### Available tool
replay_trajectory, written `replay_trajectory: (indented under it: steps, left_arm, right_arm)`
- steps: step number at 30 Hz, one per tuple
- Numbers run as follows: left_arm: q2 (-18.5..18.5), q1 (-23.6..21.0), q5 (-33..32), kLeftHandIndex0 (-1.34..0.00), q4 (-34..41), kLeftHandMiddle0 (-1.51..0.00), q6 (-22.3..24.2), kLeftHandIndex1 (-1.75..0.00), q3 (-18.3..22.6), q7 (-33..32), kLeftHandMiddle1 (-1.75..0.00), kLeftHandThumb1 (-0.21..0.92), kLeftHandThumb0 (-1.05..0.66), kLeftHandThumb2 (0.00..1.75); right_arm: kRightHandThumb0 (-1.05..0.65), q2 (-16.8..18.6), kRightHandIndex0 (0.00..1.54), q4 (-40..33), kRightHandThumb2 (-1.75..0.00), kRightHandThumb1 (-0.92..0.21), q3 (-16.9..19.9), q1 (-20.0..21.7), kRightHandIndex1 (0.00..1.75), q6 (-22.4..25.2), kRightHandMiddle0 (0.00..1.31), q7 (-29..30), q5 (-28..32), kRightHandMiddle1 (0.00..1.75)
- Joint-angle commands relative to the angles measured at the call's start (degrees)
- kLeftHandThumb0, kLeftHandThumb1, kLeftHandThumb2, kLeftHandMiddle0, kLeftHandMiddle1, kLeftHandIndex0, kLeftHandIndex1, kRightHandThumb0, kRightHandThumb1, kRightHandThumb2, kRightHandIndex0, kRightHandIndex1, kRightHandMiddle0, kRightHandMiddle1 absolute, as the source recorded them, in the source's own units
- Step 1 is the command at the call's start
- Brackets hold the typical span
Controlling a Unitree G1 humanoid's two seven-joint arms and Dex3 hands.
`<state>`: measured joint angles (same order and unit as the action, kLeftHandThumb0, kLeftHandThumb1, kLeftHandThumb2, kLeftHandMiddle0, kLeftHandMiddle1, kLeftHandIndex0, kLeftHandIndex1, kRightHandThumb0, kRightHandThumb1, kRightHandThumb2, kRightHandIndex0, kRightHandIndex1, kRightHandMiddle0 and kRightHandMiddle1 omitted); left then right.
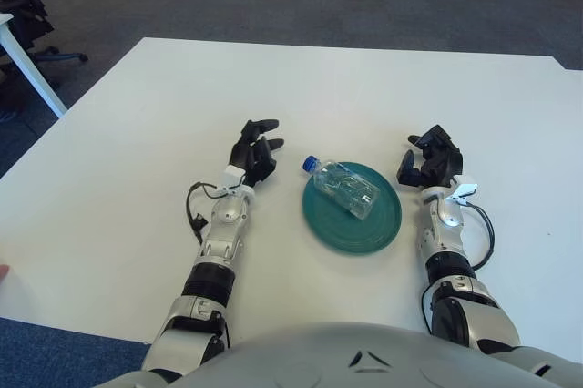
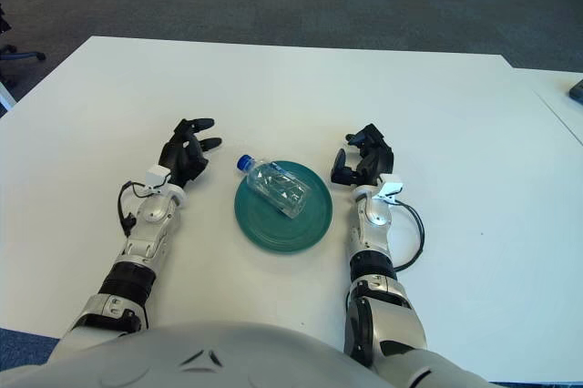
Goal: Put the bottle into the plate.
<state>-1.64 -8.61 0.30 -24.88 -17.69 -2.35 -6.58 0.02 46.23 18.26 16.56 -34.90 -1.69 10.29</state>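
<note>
A clear plastic bottle [image 1: 344, 188] with a blue cap lies on its side in the green plate [image 1: 373, 231], cap end over the plate's far-left rim. My left hand [image 1: 253, 148] is to the left of the plate, apart from the bottle, its fingers spread and holding nothing. Just off the plate's right rim is my right hand [image 1: 428, 158], fingers loosely curled and empty.
The plate lies near the middle of a white table [image 1: 137, 115]. Dark carpet lies beyond the far edge. A white desk leg and an office chair base [image 1: 36, 56] stand off the table's left corner.
</note>
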Motion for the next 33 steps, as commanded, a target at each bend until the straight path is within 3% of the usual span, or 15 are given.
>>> replay_trajectory:
  steps: [1,18,26,33]
  left_arm:
    - [-0.73,-0.87,0.93,-0.37,-2.51,-0.61,-0.71,-1.14,0.41,-0.85,-0.81,0.92,-0.61,0.84]
    - [-1.06,-1.17,3.31,-0.44,-7.21,-0.62,-3.25,-1.15,1.0,-1.39,-0.84,0.88,-0.53,0.76]
    - [-0.14,-3.24,6.66,-0.42,-18.38,-0.61,-6.75,-1.13,0.93,-4.41,-0.85,0.91,-0.62,0.66]
    - [-0.36,-4.45,7.69,-0.42,-20.63,-0.6,-7.27,-1.13,0.83,-5.84,-0.83,0.92,-0.65,0.7]
  right_arm:
    - [0.0,1.2,0.98,5.69,-1.74,0.15,0.85,-5.38,1.49,2.03,0.8,0.1,1.38,1.75]
    - [0.0,0.07,0.98,6.41,-1.74,0.14,1.86,-4.98,1.5,2.34,0.8,-0.79,2.16,1.75]
    - [0.0,-0.71,0.97,6.44,-1.73,0.13,1.87,-4.92,1.5,2.42,0.79,-0.6,1.92,1.75]
    - [0.0,-0.87,0.97,5.97,-1.72,0.13,1.75,-5.09,1.5,2.45,0.79,-0.97,1.95,1.75]
